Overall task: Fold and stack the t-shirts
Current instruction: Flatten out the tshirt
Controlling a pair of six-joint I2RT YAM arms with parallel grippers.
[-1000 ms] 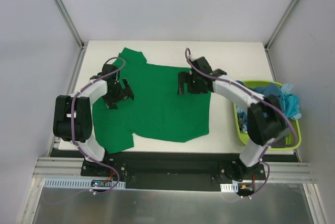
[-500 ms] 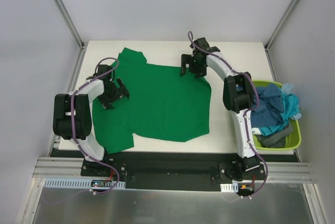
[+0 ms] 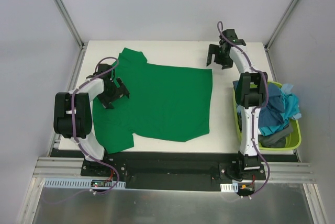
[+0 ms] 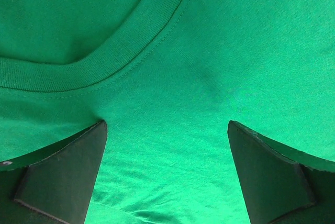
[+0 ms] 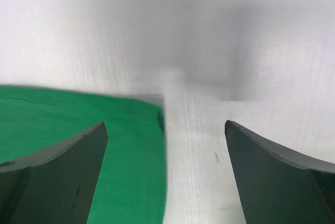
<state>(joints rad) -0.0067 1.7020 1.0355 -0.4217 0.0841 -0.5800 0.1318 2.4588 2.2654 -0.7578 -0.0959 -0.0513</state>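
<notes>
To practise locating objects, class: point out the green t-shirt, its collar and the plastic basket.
green t-shirt [image 3: 167, 103]: top external view, chest panel.
collar [image 4: 78, 72]: left wrist view, ribbed band.
plastic basket [image 3: 236, 122]: top external view, left rim.

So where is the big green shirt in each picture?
Top external: the green shirt lies spread flat across the middle of the table.
Left wrist: it fills the whole picture, with its collar at the upper left.
Right wrist: only its corner shows, at the lower left, on the white table.
Shared landmark: that corner is the shirt's far right one in the top view, by the right pincer.
</notes>
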